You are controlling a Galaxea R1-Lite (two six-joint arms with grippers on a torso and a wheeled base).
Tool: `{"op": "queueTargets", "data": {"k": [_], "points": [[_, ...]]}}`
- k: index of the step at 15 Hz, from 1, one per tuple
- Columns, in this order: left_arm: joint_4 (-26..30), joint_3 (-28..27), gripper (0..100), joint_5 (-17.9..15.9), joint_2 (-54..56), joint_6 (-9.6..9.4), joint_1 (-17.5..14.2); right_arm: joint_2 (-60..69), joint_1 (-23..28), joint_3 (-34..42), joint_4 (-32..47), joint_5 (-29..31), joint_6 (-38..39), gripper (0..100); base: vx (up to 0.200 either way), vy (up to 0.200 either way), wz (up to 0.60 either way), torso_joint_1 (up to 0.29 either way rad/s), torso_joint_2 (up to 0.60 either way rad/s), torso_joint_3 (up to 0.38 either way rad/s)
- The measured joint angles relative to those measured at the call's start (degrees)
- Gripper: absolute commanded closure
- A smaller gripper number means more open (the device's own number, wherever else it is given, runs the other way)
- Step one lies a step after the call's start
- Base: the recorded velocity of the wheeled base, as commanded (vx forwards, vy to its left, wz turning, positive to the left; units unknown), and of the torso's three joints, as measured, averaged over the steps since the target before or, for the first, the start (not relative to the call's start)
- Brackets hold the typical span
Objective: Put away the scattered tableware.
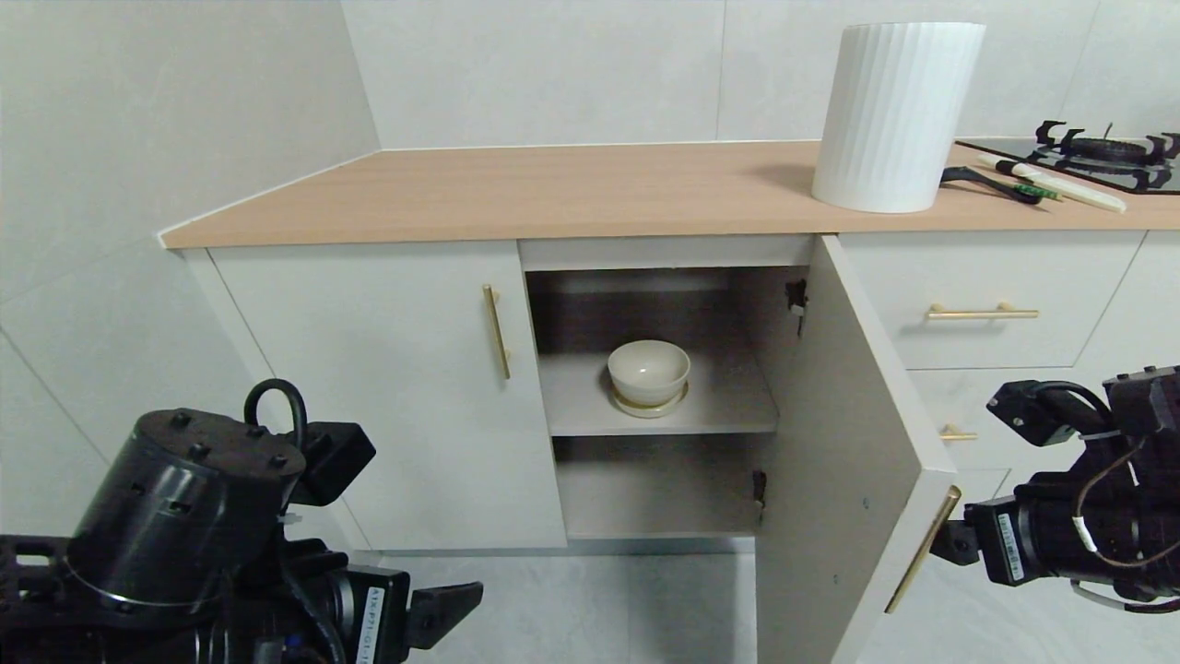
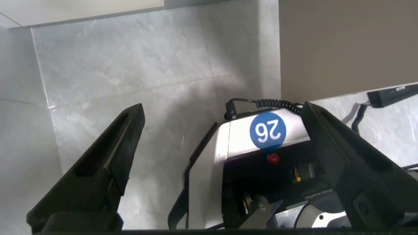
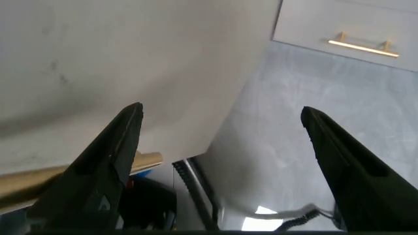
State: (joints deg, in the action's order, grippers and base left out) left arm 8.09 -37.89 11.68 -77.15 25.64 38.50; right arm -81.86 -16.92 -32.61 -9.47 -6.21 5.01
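Observation:
A cream bowl (image 1: 648, 369) rests on a small plate (image 1: 649, 405) on the middle shelf (image 1: 733, 398) of the open cabinet. On the countertop at the far right lie a black spatula (image 1: 988, 180) and a long white utensil (image 1: 1060, 187). My left gripper (image 2: 219, 114) hangs low over the floor in front of the shut left cabinet door, open with nothing between its fingers. My right gripper (image 3: 221, 112) is open too, close beside the gold handle (image 3: 149, 160) of the swung-out cabinet door (image 1: 857, 443), holding nothing.
A tall white ribbed cylinder (image 1: 896, 115) stands on the wooden countertop (image 1: 516, 189), with a gas hob (image 1: 1106, 152) at the far right. Drawers with gold handles (image 1: 982, 314) sit right of the open door. The lower shelf (image 1: 654, 498) is bare.

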Motion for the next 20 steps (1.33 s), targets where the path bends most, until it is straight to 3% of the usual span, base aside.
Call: {"op": "queueTargets", "data": {"k": [10,20], "points": [[-0.1,-0.3,0,0.1,0.3,0.09,0.0,-9.4,-5.8,1.8,-17.7,1.3,10.1,0,0.000,0.000,0.00,0.000,0.00,0.000],[-1.5,-0.9,0,0.4,1.7,0.04,-0.1,-24.1,-8.3,-18.9,-13.8,2.6,12.2,0,0.000,0.000,0.00,0.000,0.00,0.000]]}}
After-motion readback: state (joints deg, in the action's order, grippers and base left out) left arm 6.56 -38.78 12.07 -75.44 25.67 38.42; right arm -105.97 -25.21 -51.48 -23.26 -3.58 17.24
